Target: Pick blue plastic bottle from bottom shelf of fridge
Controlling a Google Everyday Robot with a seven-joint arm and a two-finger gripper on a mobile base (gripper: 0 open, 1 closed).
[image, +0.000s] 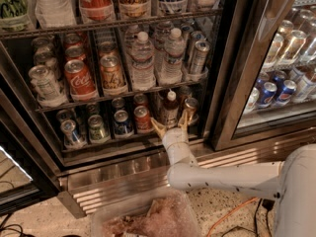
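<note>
The fridge (224,83) stands open with a dark interior and wire racks. On the bottom shelf (116,144) a small blue plastic bottle (171,107) with a white cap and dark body stands right of a red can. My gripper (170,123) is open at the shelf's front edge. Its two tan fingers spread to either side of the bottle's lower part. They do not close on it. The white arm (222,177) reaches in from the lower right.
Cans stand along the bottom shelf: a red one (142,118) left of the bottle, a gold one (190,107) right of it. Water bottles (143,60) and cola cans (79,78) fill the rack above. A neighbouring cooler (281,83) holds blue cans. A louvred steel grille (118,186) sits below.
</note>
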